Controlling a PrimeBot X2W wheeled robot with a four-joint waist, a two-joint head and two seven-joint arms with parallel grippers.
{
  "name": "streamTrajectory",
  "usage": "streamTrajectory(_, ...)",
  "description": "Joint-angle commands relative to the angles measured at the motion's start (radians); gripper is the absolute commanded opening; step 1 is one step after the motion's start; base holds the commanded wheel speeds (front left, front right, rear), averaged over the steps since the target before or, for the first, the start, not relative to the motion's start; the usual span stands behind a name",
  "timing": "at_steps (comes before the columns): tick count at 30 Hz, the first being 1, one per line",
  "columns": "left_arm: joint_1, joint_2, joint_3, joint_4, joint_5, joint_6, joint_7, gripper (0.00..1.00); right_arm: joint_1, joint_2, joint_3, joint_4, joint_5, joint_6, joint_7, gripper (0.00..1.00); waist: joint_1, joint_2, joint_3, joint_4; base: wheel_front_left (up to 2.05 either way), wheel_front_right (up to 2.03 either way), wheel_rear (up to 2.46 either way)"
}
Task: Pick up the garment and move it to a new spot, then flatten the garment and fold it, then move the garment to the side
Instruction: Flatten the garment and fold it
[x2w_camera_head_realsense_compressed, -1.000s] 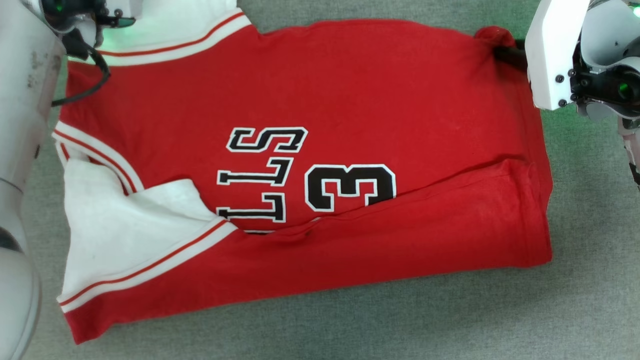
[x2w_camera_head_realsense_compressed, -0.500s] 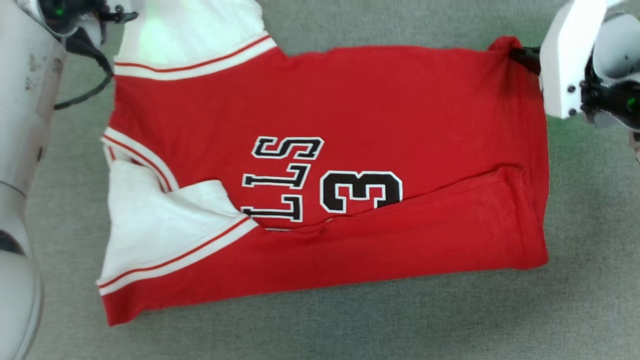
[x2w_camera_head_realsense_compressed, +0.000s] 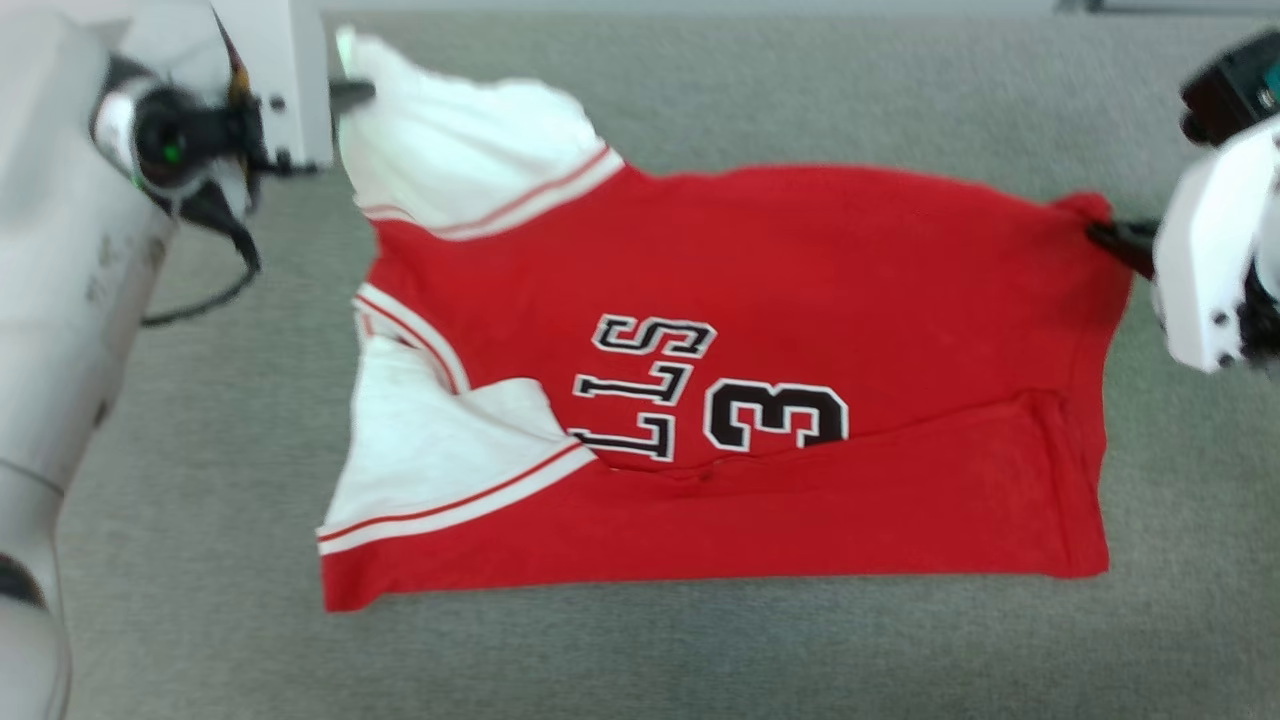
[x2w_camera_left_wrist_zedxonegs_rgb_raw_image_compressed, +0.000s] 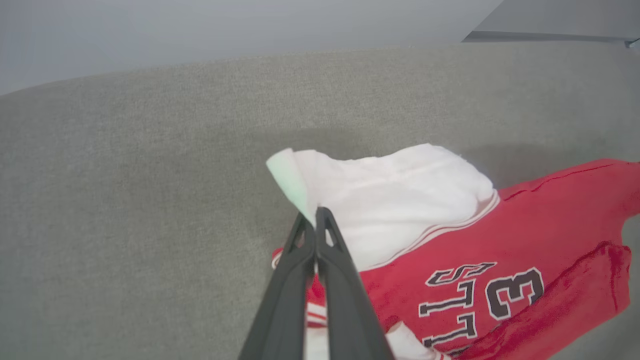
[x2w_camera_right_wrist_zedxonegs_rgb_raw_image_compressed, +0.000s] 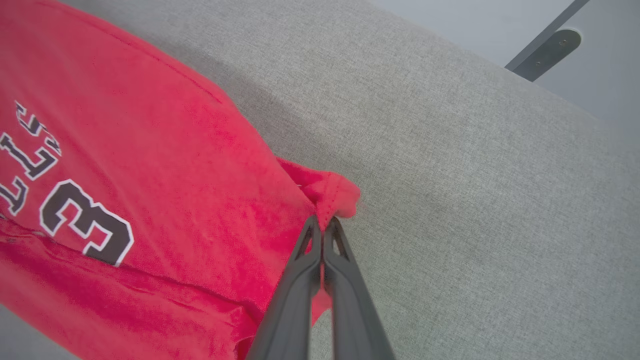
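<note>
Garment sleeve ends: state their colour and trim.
White sleeve ends with a thin red stripe; head view shows it best.

Head camera looks down from above; both wrist cameras look close along their fingers (x2w_camera_left_wrist_zedxonegs_rgb_raw_image_compressed: 290, 290); all share the shirt (x2w_camera_head_realsense_compressed: 760, 290).

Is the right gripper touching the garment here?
Touching. The right wrist view shows the right gripper shut on a bunched red corner of the garment.

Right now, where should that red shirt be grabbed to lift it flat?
Grip the garment at its far corners, from outside: white sleeve end in the left gripper, red hem corner in the right gripper. That stretches the far edge.
</note>
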Motion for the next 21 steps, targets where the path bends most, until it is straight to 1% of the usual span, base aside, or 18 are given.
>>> streamTrajectory(1,0.028,0.005,-0.007,-0.01,-0.003,-0.003,0.008,0.0,0.026,-0.017,0.003,-0.01,0.009,-0.001,-0.008,0.0,-0.0001,-0.0001,-0.063,0.058,0.0,0.0,0.0)
streamTrajectory(4,0.076,0.022,-0.018,-0.058,-0.012,0.005,0.032,0.0,0.084,-0.062,0.007,-0.057,0.046,-0.001,-0.013,0.0,-0.0001,-0.0001,-0.086,0.078,0.0,0.0,0.0)
streamTrajectory(8,0.166,0.045,-0.034,-0.134,-0.025,0.038,0.064,0.0,0.164,-0.104,-0.001,-0.107,0.078,-0.001,-0.01,0.0,-0.0001,-0.0001,-0.108,0.093,0.0,0.0,0.0)
streamTrajectory(11,0.238,0.064,-0.039,-0.202,-0.047,0.066,0.077,0.0,0.221,-0.123,-0.004,-0.144,0.105,-0.001,0.01,0.0,-0.0001,-0.0001,-0.118,0.097,0.0,0.0,0.0)
streamTrajectory(17,0.376,0.096,-0.058,-0.305,-0.082,0.14,0.118,0.0,0.308,-0.144,-0.024,-0.199,0.128,-0.001,0.063,0.0,-0.0001,-0.0001,-0.128,0.091,0.0,0.0,0.0)
streamTrajectory(20,0.427,0.109,-0.065,-0.35,-0.102,0.189,0.15,0.0,0.346,-0.147,-0.038,-0.212,0.14,-0.001,0.1,0.0,-0.0001,-0.0001,-0.134,0.086,0.0,0.0,0.0)
streamTrajectory(21,0.436,0.113,-0.067,-0.367,-0.102,0.203,0.151,0.18,0.357,-0.15,-0.044,-0.217,0.142,-0.001,0.112,0.0,-0.0001,-0.0001,-0.135,0.086,0.0,0.0,0.0)
